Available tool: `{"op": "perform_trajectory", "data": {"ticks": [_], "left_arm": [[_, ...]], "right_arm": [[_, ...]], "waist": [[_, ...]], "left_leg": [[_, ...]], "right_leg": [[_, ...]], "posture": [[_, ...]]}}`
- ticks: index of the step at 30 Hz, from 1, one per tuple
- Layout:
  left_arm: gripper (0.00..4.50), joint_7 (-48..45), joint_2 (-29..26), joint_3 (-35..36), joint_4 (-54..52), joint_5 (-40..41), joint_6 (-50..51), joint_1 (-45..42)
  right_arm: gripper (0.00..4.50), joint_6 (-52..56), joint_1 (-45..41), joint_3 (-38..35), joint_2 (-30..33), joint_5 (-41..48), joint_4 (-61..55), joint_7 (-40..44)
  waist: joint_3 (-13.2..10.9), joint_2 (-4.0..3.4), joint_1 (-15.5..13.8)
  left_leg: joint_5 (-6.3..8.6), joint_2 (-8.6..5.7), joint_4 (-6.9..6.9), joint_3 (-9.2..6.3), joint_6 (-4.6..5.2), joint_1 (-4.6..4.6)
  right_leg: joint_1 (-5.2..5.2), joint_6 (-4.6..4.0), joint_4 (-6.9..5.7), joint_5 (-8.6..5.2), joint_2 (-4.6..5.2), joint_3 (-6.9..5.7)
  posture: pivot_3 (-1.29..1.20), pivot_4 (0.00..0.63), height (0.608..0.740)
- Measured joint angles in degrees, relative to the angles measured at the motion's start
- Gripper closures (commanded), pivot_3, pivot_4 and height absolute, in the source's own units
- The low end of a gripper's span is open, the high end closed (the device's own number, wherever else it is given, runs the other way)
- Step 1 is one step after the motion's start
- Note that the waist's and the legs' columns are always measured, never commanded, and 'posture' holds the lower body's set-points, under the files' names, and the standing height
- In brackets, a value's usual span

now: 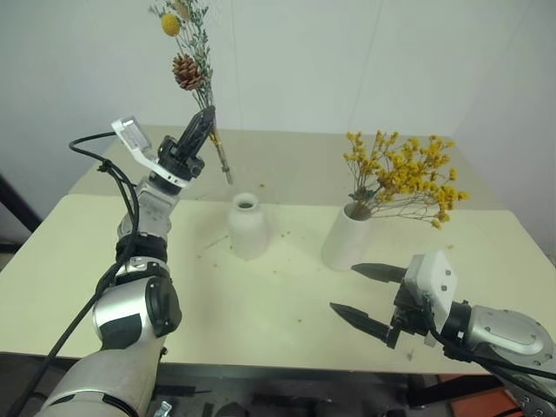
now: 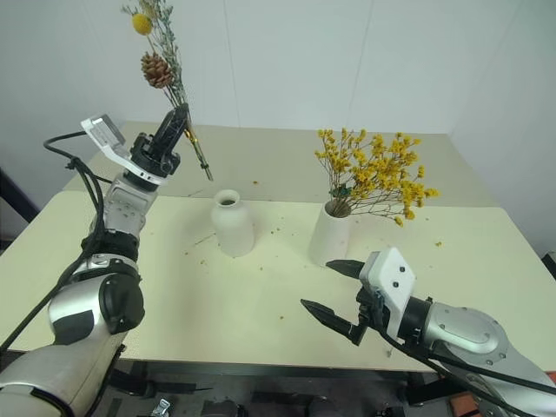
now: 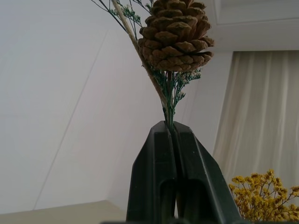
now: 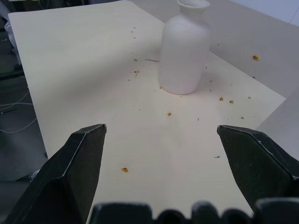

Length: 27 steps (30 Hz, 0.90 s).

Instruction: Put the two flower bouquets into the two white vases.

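While the left gripper (image 1: 207, 117) was raised above the table's (image 1: 69, 261) far-left part, its fingers were clamped together on the thin stems of the small sprig (image 1: 186, 52). That sprig, w/ a yellow ball (image 1: 170, 24) & brown pine cone (image 3: 174, 35), stood nearly upright above the fingertips; the stem ends poked out below, toward 5 o'clock, hanging in the air up & to 10 o'clock of the bottle-shaped vase (image 1: 248, 226). That vase sat approx. mid-table, mouth empty. Just beside it at 3 o'clock stood the tapered vase (image 1: 349, 236), already holding the bushy yellow spray (image 1: 404, 174), which fanned out toward 2 o'clock. The right gripper (image 1: 360, 295) hovered low at the near-right edge, at 5 o'clock from the tapered vase, fingers spread wide apart, nothing between them, pointed across toward the bottle-shaped vase. Small yellow crumbs (image 4: 124, 170) dotted the tabletop.
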<state>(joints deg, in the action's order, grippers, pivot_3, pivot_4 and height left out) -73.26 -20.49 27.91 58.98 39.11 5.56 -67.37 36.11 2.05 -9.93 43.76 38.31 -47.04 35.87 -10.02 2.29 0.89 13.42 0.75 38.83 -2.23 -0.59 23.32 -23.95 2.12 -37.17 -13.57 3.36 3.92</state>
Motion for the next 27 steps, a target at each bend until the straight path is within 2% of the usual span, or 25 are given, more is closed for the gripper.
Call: {"op": "perform_trajectory", "data": {"ticks": [16,27], "left_arm": [[4.48,-2.98,2.97,-3.42,6.34,-7.33,-7.43,-0.14],[4.48,-5.65,2.84,-6.25,1.48,-9.94,-10.59,7.73]], "right_arm": [[0.00,-0.95,1.83,-0.20,-0.28,-1.90,-0.86,-0.59],[0.00,-0.96,2.40,-0.63,-0.23,-2.08,-0.87,-0.41]], "waist": [[0.00,0.00,0.01],[0.00,0.00,0.07]], "left_leg": [[0.00,-0.01,-0.01,0.00,0.00,0.01],[0.00,0.01,0.00,-0.01,0.00,-0.01]], "right_leg": [[0.00,0.00,0.00,0.00,0.00,0.00],[0.00,0.00,-0.01,0.00,-0.01,0.01]], "posture": [[0.00,0.150,0.740],[0.00,0.150,0.740]]}}
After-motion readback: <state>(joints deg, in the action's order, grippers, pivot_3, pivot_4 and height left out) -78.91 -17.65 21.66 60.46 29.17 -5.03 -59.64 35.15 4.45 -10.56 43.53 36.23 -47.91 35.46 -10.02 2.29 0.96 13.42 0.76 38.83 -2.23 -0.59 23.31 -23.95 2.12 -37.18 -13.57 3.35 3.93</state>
